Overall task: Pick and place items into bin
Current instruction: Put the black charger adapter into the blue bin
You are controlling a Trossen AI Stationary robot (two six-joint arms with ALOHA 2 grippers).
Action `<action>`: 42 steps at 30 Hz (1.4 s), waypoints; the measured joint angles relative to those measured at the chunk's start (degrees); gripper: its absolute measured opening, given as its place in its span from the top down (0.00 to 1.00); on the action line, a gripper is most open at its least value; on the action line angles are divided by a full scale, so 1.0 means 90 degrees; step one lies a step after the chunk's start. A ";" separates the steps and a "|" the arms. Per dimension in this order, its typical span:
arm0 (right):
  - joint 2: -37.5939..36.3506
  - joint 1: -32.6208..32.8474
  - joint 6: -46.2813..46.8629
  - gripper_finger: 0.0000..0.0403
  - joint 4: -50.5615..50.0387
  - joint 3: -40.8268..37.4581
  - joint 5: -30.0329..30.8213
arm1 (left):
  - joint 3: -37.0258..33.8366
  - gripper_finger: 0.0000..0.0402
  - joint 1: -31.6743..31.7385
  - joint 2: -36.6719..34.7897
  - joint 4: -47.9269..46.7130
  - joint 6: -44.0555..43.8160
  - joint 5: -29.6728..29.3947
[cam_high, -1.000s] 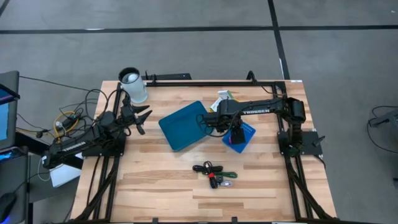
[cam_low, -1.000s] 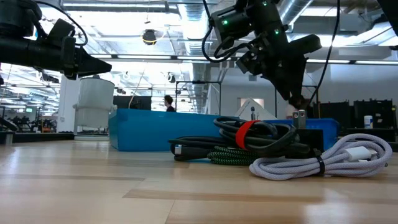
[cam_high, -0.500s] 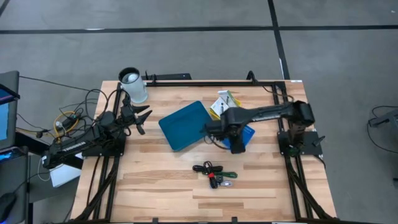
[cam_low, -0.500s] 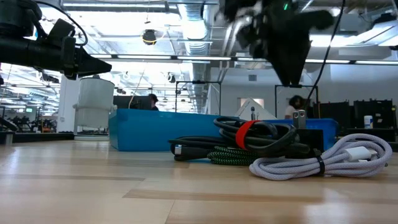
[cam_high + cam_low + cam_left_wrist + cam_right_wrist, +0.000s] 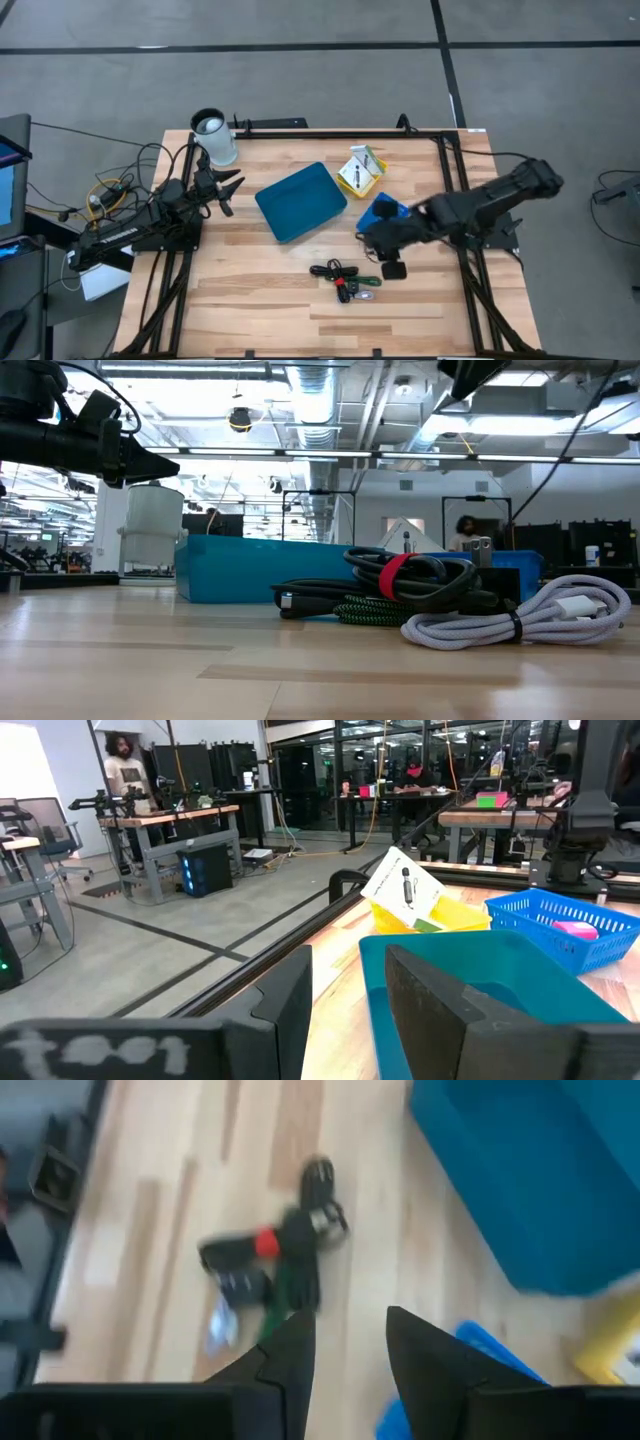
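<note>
A bundle of items (image 5: 345,280) lies near the table's near edge: black cables with a red strap (image 5: 395,575), a green braided cable (image 5: 365,612) and a white cable (image 5: 520,615). The right wrist view shows the bundle (image 5: 280,1255) too. A white packet with green and black marks (image 5: 358,165) leans on a yellow piece by the far edge. A pink piece (image 5: 575,928) lies in a small blue basket (image 5: 388,210). The teal bin (image 5: 300,200) stands mid-table. My right gripper (image 5: 372,236) hovers open, high between basket and bundle. My left gripper (image 5: 230,187) is open and waits left of the bin.
A white cup (image 5: 215,140) stands at the far left corner. A black frame rail (image 5: 330,130) runs along the far edge. Bare wood lies left of the bundle and along the near edge. People show in the room beyond the table.
My right arm has swung from over the bin's right edge toward the table's right and near edges. It has risen out of the top of the low view and now points toward the bundle. The left arm and all items have kept still.
</note>
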 joint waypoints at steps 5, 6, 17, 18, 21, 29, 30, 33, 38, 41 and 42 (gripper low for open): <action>-0.0605 0.0649 0.0729 0.71 0.2053 -0.1617 0.0713 | -0.0002 0.70 0.0000 0.0002 0.0002 0.0000 0.0000; -0.0660 0.0751 0.0852 0.71 0.2416 -0.1901 0.0829 | 0.0000 0.70 0.0000 0.0002 0.0000 -0.0002 0.0000; -0.0419 0.1139 0.1211 0.71 0.3928 -0.2952 0.1663 | 0.0000 0.70 0.0000 0.0000 0.0000 0.0000 0.0000; -0.0356 0.1139 0.1185 0.71 0.4024 -0.2952 0.1736 | -0.0002 0.70 0.0002 0.0002 0.0000 0.0000 0.0000; -0.0135 0.1177 0.1081 0.71 0.4295 -0.2952 0.1812 | -0.0001 0.70 0.0000 0.0002 0.0001 0.0000 0.0000; 0.0431 0.1124 0.1080 0.71 0.4408 -0.2952 0.1786 | -0.0001 0.70 0.0001 0.0002 0.0000 0.0000 0.0000; 0.0433 0.1124 0.1135 0.71 0.4359 -0.2952 0.1788 | -0.0002 0.70 0.0000 0.0002 0.0001 0.0000 0.0000; 0.0422 0.1072 0.1357 0.71 0.4306 -0.2952 0.1648 | -0.0002 0.70 0.0002 0.0002 0.0002 0.0000 0.0000; 0.0222 0.0960 0.1563 0.71 0.4020 -0.2815 0.1196 | -0.0002 0.70 0.0000 0.0002 0.0000 0.0000 0.0000; 0.0212 0.0909 0.1565 0.71 0.3442 -0.2596 0.1073 | -0.0002 0.70 0.0002 0.0002 0.0000 -0.0002 0.0000; 0.0203 0.0883 0.1565 0.71 0.3276 -0.2510 0.1071 | -0.0002 0.70 0.0000 0.0002 0.0000 0.0000 0.0000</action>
